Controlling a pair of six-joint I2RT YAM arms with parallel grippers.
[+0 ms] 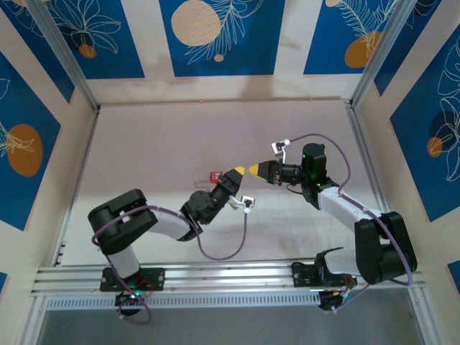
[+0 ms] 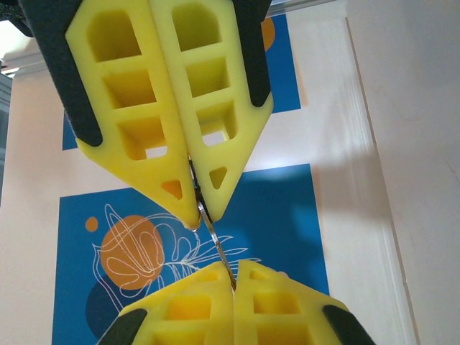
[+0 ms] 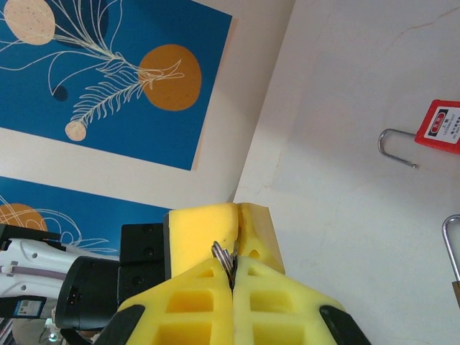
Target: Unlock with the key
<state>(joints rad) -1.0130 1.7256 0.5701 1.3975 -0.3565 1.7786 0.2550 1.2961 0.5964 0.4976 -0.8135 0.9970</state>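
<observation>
seen from above, the two arms reach toward each other over the middle of the pale desk (image 1: pixel 180 136). the left hand (image 1: pixel 240 172) and the right hand (image 1: pixel 259 170) meet tip to tip, their yellow fingertips almost touching.

the key (image 2: pixel 218 251) is between them, off the desk. in the left wrist view it is a thin silver strip crossing the short gap from one pair of yellow tips to the other. the left hand is fully closed, its two foam fingers pressed together along a single seam, and one end of the key is pinched at the very tips. the right hand is closed just as tightly, and the key's other end disappears into the seam between its fingers. so each hand has hold of the key. in the right wrist view a small silver loop of metal sits at the seam where the two hands meet. whether it is the key's head or a ring on it cannot be told.

the red padlock (image 3: pixel 440 128) lies flat on the desk, apart from both hands, with its silver shackle sticking out to one side. near it lies the brass padlock (image 3: pixel 453 248), cut off by the right wrist view's edge, so that little more than its shackle can be seen.
</observation>
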